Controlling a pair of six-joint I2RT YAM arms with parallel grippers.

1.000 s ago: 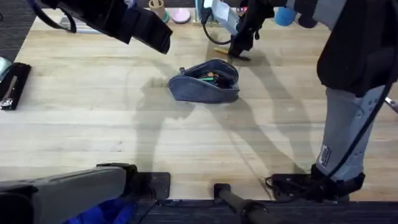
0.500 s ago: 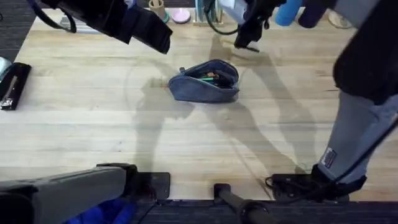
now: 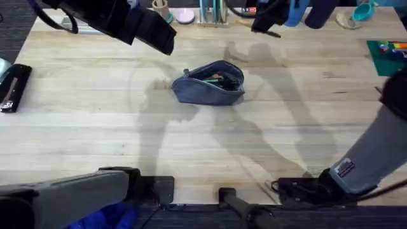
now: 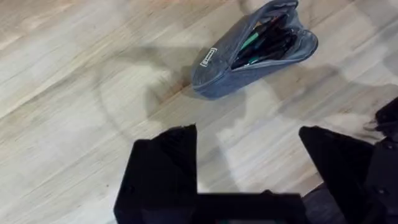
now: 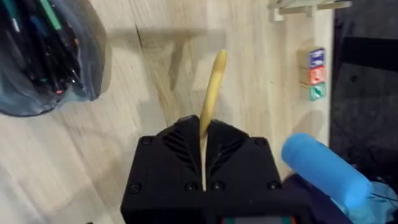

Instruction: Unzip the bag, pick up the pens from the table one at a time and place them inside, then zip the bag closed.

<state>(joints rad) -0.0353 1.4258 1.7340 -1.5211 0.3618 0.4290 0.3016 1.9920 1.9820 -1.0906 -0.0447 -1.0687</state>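
Pale wooden planks formed the table (image 3: pixel 95 121), which spanned the overhead view. At its left edge lay a black stapler (image 3: pixel 13 88). The left gripper (image 3: pixel 156 33) hung above the far-left part of the table, near the far edge; the left wrist view showed its two black fingers (image 4: pixel 160 177) spread wide apart with nothing between them.

The bag (image 3: pixel 210 83) lay on the table just left of centre and toward the far edge, resting on its side with the zipper open. Pens and other items, dark and green among them, were visible inside through the opening (image 4: pixel 264 43). A small label (image 4: pixel 208 56) showed on its grey-blue fabric.

The right gripper (image 3: pixel 266 22) was raised over the far edge, to the right of the bag and well apart from it. The right wrist view showed its fingers (image 5: pixel 180 146) closed tightly on a yellow pen (image 5: pixel 211 93), which projected forward from between them over bare wood. A blue cylinder (image 5: pixel 323 168) stood close beside that gripper. At the far-right corner lay a green mat (image 3: pixel 388 54) carrying small coloured blocks (image 3: pixel 393 46).
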